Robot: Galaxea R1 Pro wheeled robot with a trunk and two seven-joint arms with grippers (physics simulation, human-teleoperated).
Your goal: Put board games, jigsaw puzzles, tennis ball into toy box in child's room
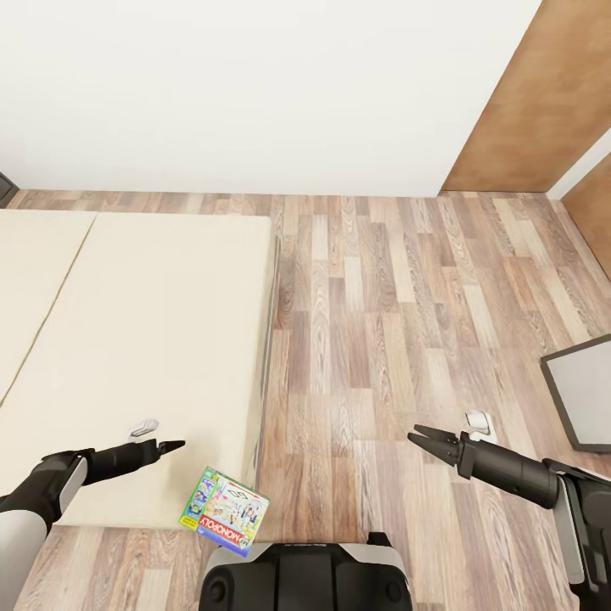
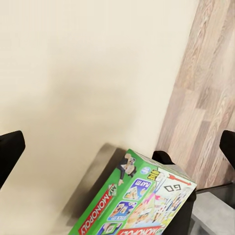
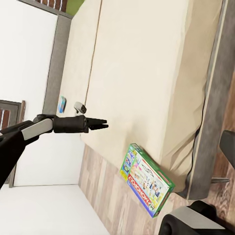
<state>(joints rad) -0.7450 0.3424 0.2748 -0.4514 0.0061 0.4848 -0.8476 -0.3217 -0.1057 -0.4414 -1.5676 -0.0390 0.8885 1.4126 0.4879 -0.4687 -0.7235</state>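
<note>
A green Monopoly board game (image 1: 224, 511) lies tilted on the near corner of the cream bed (image 1: 153, 339), partly over its edge. It also shows in the left wrist view (image 2: 142, 205) and the right wrist view (image 3: 147, 178). My left gripper (image 1: 170, 445) hovers over the mattress just beyond the box, open, with its fingertips (image 2: 10, 152) wide apart and nothing between them. My right gripper (image 1: 422, 439) hangs open over the wooden floor, well to the right of the bed. A small blue item (image 3: 61, 104) lies far off on the bed; I cannot tell what it is.
Wood floor (image 1: 382, 322) stretches between the bed and a dark-framed grey panel (image 1: 585, 390) at the right edge. A white wall (image 1: 255, 93) closes the far side, with a brown wooden panel (image 1: 543, 93) at the upper right. My own base (image 1: 305, 577) sits at the bottom.
</note>
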